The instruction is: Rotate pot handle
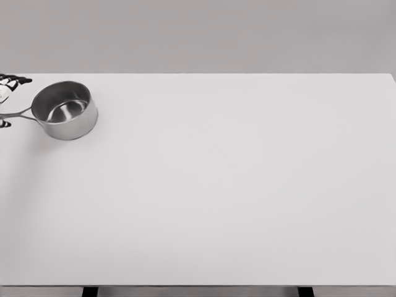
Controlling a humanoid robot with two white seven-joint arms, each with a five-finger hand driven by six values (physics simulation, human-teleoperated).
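Note:
A shiny steel pot [64, 110] stands upright and empty at the far left of the white table [223, 185]. Its thin handle [17, 115] points left and runs out toward the picture's edge. My left hand [5, 102] shows only partly at that edge. Its black-tipped fingers [12, 81] stretch out above the handle, and one more black tip sits just below it. The handle lies between them with a gap to the upper fingers, so the hand is open around it. The rest of the hand and arm is cut off by the frame. The right arm is out of view.
The table's far edge runs just behind the pot, against a plain grey wall [198, 31]. Two dark table legs [90, 291] show under the near edge.

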